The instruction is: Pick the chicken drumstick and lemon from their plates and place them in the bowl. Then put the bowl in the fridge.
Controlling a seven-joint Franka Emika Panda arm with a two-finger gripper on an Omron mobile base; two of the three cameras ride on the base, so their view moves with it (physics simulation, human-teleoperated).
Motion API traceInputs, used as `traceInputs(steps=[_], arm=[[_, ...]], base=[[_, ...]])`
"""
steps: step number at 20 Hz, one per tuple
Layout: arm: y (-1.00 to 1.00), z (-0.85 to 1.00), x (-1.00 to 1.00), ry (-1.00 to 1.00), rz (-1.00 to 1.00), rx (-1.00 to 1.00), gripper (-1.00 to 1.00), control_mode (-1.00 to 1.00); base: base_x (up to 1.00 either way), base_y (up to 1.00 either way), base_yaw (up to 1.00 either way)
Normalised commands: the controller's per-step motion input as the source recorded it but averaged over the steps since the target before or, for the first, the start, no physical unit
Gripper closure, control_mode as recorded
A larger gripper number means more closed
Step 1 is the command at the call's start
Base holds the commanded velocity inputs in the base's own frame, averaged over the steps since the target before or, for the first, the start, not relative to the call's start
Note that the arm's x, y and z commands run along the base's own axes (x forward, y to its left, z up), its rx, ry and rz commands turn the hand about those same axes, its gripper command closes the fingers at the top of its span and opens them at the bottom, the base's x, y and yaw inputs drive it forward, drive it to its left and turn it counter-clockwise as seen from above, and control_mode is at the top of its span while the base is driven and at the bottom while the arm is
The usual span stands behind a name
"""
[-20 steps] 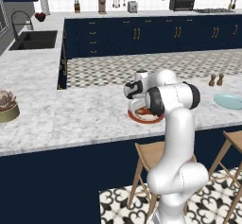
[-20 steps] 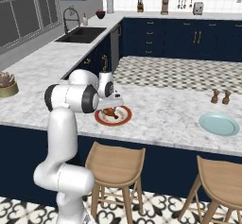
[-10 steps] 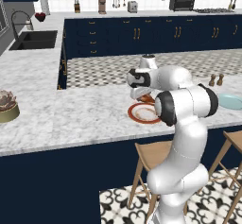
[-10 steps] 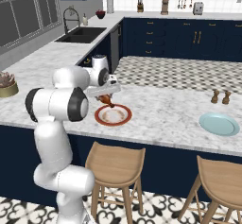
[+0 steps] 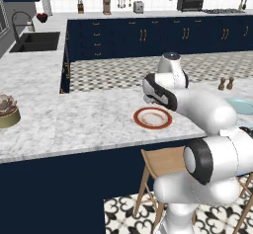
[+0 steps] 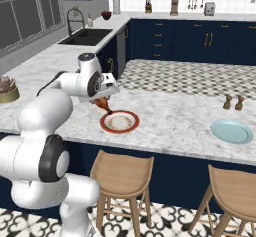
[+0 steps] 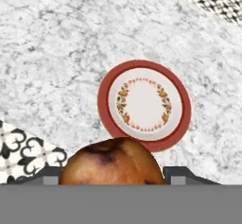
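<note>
Drumstick [image 7: 112, 161] is up off the red-rim plate [image 7: 144, 105], clamped in the gripper [image 6: 103, 102]. In the right base view it hangs w/ brown meat below the fingers, just above the plate's far-left edge. Hand view looks straight down: meat fills the space btwn the two dark tips, plate below it bare, only the printed ring showing.

Rel. to the red-rim plate: pale blue plate [image 6: 231, 131] sits well to its right on the same marble counter [image 5: 84, 117], salt/pepper pair [image 6: 233, 102] just behind that. Brown planter-like pot [image 5: 8, 112] is far to its left at the counter's end. Can't pick out the dark wood bowl or the lemon from these views, and the blue plate looks bare.

Step in hand, as I judge it: carry the drumstick to the bowl.
- Keep the grip firm; grip is on rounded meat, so it could roll or slip if the wrist swings fast.
- Hold height until clear of the plate rim, then move level.
- Find the bowl first; base may need to drive.
- Lower well inside the bowl before letting go. No dropping from high: it could bounce out.
</note>
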Motion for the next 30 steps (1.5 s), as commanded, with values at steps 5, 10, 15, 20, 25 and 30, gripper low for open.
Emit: traceInputs(steps=[5,10,15,20,25,30], arm=[[0.33,0.61,-1.0,0.21,0.04,-0.04,1.0,-1.0],[0.08,-0.02,-0.83,-0.02,0.1,0.01,1.0,-1.0],[0.0,-0.01,-0.01,0.01,0.0,0.0,1.0,-1.0],[0.0,0.0,-0.17,0.0,-0.01,0.0,1.0,1.0],[0.0,0.0,0.0,0.0,0.0,0.0,1.0,1.0],[0.0,0.0,0.0,0.0,0.0,0.0,1.0,1.0]], base=[[0.0,0.0,0.0],[0.0,0.0,0.0],[0.0,0.0,0.0],[-0.12,-0.05,-0.01],[-0.63,-0.83,-0.08],[-0.05,-1.0,-0.02]])
